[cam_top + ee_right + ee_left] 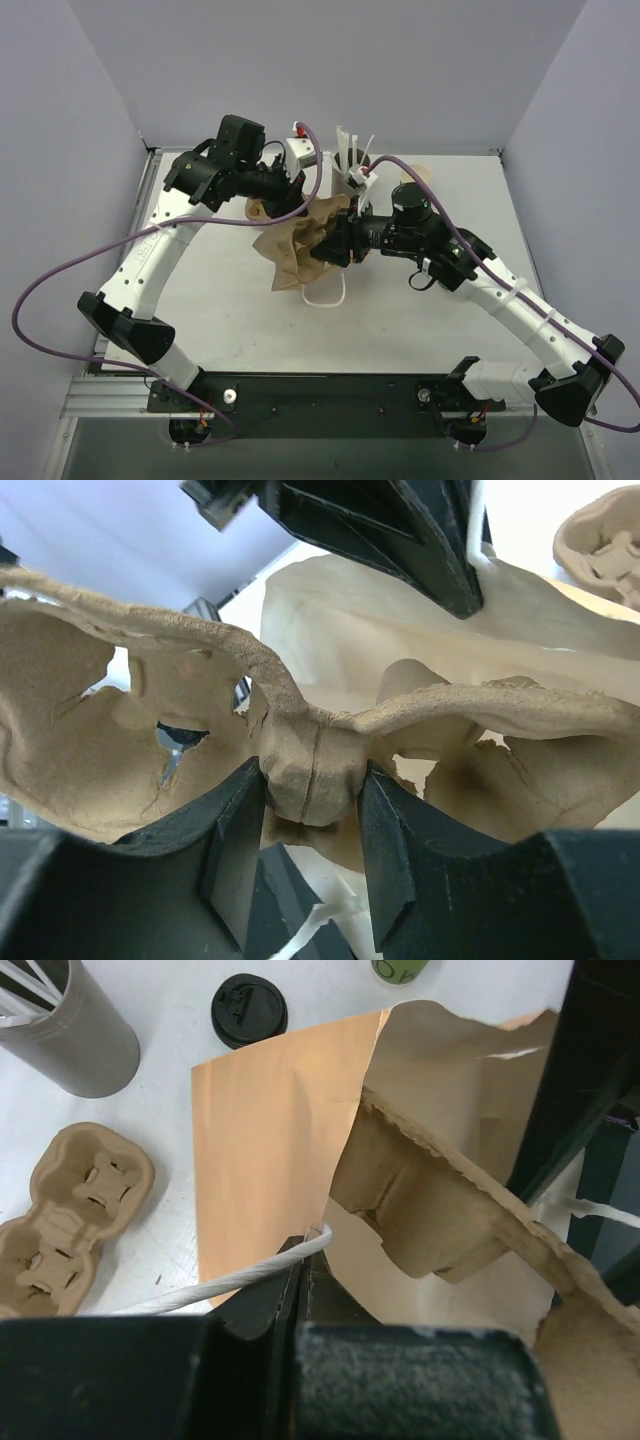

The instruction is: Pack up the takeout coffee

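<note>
Wrist views alone show right end effector [313, 785] pinching cup carrier [90, 730], left end effector [302, 1260] clamping bag handle [230, 1279].

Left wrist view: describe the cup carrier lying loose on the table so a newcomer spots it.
Start at the tall grey straw holder in the upper left corner. Just below it, flat on the white table, lies the brown pulp cup carrier. Unlike the other carrier, it is outside the paper bag and no claw holds it.

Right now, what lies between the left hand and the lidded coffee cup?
The brown paper bag, reaching from the left hand nearly to the coffee cup; left wrist view.
</note>
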### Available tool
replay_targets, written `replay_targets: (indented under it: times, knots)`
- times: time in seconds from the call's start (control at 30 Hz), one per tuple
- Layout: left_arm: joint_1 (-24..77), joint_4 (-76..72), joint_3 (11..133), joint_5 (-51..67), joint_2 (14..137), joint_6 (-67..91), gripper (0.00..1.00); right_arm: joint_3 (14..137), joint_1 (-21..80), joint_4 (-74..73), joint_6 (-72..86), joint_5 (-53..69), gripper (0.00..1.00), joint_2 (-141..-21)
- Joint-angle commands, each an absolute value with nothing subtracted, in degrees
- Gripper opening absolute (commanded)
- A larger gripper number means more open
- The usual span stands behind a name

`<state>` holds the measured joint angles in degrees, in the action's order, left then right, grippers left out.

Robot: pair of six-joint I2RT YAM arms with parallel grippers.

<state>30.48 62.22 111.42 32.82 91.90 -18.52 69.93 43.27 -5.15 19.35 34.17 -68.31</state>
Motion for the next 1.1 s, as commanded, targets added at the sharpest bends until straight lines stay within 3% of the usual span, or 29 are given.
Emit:
replay_targets:
  times: [0.0, 0.4, 0.63, 0.87, 1.07]
  knots:
    - [30.76, 62.4, 114.35, 35.25, 90.62, -20.48, 0.0, 73.21, 44.03, -11.23, 12.58, 31.38, 0.36, -69.43]
    - [35.15, 58.01, 111.53, 27.08, 92.01, -9.15, 0.0, 76.29, 47.1, -26.19, 10.63, 10.14, 0.37, -74.0]
    - [36.38, 61.08, 117.41, 24.44, 97.99, -0.26, 0.0, 79.89, 50.18, -30.66, 12.48, -3.49, 0.37, -78.04]
    - [37.44, 59.85, 117.86, 22.07, 100.02, 7.55, 0.0, 78.23, 51.68, -31.03, 13.8, -11.41, 0.37, -78.75]
    - [38.76, 58.28, 116.02, 17.24, 99.23, 11.51, 0.0, 74.88, 51.59, -28.04, 14.5, -8.88, 0.38, -76.29]
